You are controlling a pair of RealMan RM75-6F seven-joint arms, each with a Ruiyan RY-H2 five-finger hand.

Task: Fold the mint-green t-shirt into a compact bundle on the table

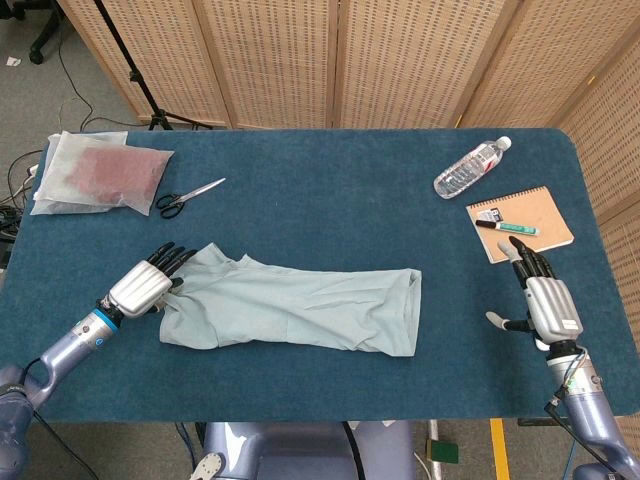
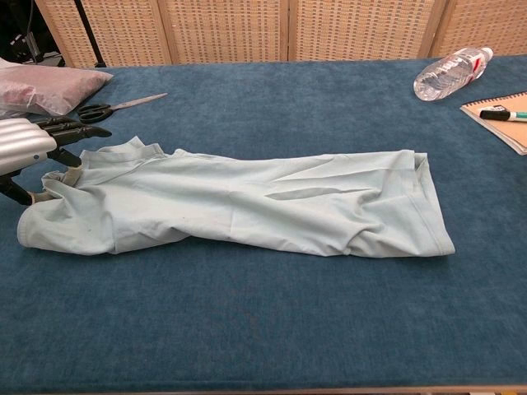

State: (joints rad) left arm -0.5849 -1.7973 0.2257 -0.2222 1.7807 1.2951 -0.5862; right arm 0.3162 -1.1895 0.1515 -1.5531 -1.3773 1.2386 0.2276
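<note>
The mint-green t-shirt (image 1: 300, 308) lies flat on the blue table (image 1: 330, 200) as a long band folded lengthwise, stretching from the left hand (image 1: 143, 285) toward the table's middle. The left hand sits at the shirt's collar end; its dark fingers (image 2: 70, 130) reach over the edge of the cloth, and in the chest view its thumb appears to pinch a fold of fabric at that corner, though how firm the hold is cannot be told. The right hand (image 1: 540, 300) rests well apart from the shirt's far end, beyond the hem, with fingers stretched out straight and thumb held out to the side, holding nothing. Just past its fingertips lies a spiral notebook (image 1: 520, 222) with a marker (image 1: 507, 227) on it, and further out a plastic water bottle (image 1: 471, 167). Beyond the left hand lie scissors (image 1: 190, 197) and a clear bag (image 1: 95, 172) of reddish cloth
</note>
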